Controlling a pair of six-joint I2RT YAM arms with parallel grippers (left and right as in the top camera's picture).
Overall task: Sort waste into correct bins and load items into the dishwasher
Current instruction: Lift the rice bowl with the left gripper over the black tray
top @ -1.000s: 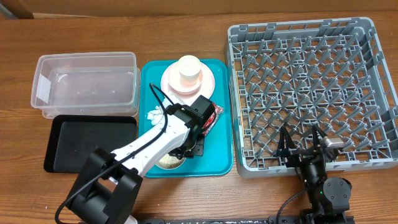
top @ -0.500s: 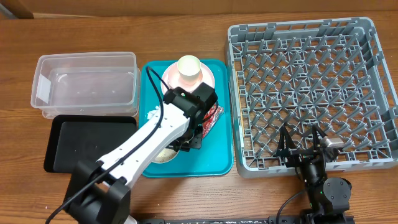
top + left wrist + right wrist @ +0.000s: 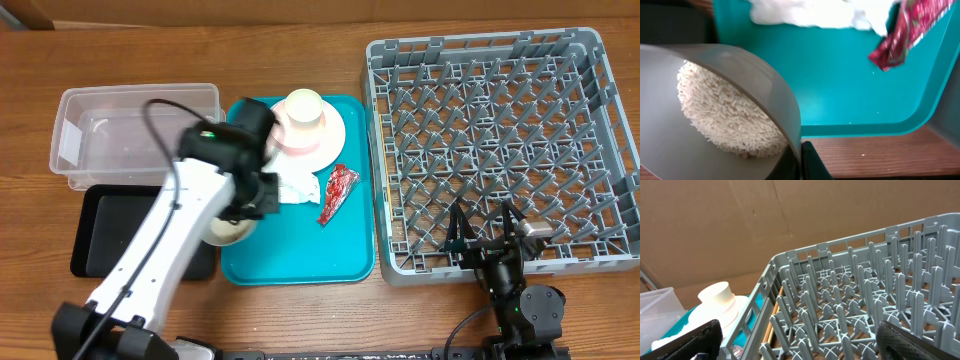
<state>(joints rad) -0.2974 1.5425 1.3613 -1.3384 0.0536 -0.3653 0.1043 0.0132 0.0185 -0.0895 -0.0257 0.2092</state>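
Observation:
My left gripper (image 3: 245, 215) is shut on the rim of the whitish-grey bowl (image 3: 226, 231), which hangs over the left edge of the teal tray (image 3: 300, 255), beside the black tray (image 3: 120, 230). In the left wrist view the gripper (image 3: 801, 161) pinches the bowl wall (image 3: 740, 62), and white rice (image 3: 725, 110) fills the bowl. A crumpled napkin (image 3: 296, 188) and a red wrapper (image 3: 335, 193) lie on the teal tray. The cream cup (image 3: 303, 108) stands upside down on the pink plate (image 3: 325, 140). My right gripper (image 3: 490, 238) stands open at the front edge of the grey dish rack (image 3: 500, 130).
The clear tub (image 3: 135, 135) sits behind the black tray at the left. The napkin (image 3: 805, 12) and wrapper (image 3: 907, 30) show at the top of the left wrist view. The right wrist view looks across the rack's pegs (image 3: 865, 295) toward the cup (image 3: 717, 296).
My left arm has swung left with the rice bowl, from the front of the teal tray to its left edge. The napkin and wrapper are now uncovered. The right arm has not moved.

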